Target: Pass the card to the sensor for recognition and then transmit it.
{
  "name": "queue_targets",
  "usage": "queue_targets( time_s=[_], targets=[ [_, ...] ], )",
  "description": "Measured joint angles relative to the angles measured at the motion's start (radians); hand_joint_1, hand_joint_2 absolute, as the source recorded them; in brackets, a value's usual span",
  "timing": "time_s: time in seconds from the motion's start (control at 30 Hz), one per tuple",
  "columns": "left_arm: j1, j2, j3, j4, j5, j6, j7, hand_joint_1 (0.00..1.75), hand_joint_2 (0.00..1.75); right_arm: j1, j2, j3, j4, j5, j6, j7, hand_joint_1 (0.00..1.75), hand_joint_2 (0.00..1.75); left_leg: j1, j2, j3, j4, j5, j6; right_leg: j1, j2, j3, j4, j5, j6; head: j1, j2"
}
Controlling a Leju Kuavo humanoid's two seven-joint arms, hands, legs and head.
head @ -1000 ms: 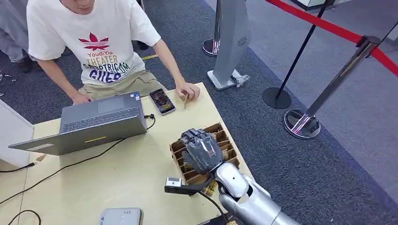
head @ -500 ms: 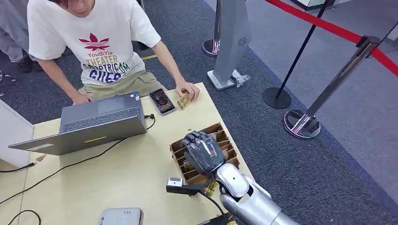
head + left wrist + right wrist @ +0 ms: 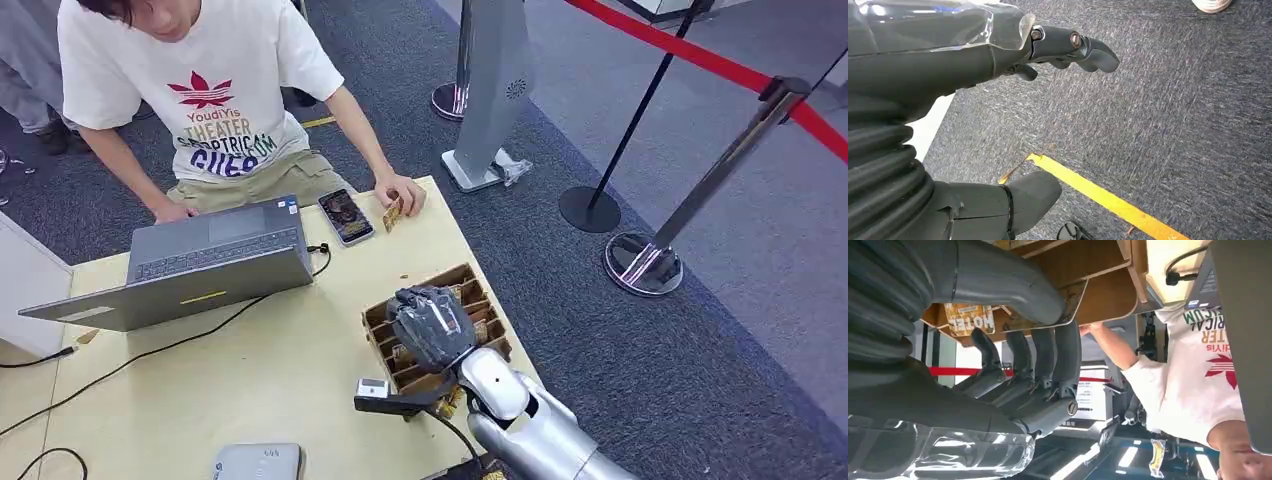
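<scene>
Right robot hand, lower centre, curls its fingers into the brown slotted cardboard card box to pinch a tan printed card; grip unconfirmed, cannot tell.

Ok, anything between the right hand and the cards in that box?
Nothing visible. The right hand sits on the wooden divider box, thumb and fingers on either side of a card. Whether it grips it, I cannot tell.
</scene>
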Motion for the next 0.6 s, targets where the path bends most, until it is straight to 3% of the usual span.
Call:
queue_targets(
  time_s=[0.6],
  targets=[
    [-0.001, 0.002, -0.001, 0.000, -0.020, 0.000, -0.005, 0.00, 1.75, -0.005, 0.008, -0.016, -0.007, 0.001, -0.002, -0.011, 1.54, 1.75, 0.000, 0.000, 0.000, 0.000, 0.000, 0.000, 0.000, 0.000, 0.000, 0.000, 0.000, 0.000, 0.000, 0.000]
  ],
)
